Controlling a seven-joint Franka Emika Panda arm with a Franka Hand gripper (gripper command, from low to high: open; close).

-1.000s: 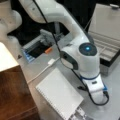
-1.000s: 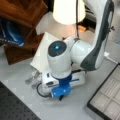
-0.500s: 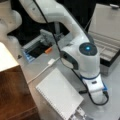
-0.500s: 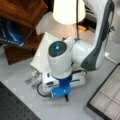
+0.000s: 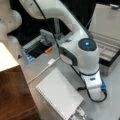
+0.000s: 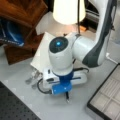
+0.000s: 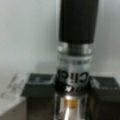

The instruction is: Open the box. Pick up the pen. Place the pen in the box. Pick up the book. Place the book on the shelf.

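Black and silvery, the pen (image 7: 75,62) stands clamped between the pincer's (image 7: 72,86) dark pads (image 7: 37,86).

black lettering on the pen (image 7: 75,75) in the wrist view is too blurred to read.

You are looking at a white arm (image 5: 82,57) carrying a black disc with a glowing blue dot, and a blue collar above the gripper (image 6: 67,96). The pen (image 7: 75,50) is showing black over a clear, silvery section with black lettering. The book (image 5: 58,96) is showing plain white. The box (image 5: 107,32) is showing a beige inside with dark edges. The shelf (image 5: 15,97) is showing dark brown beside a cream lampshade.
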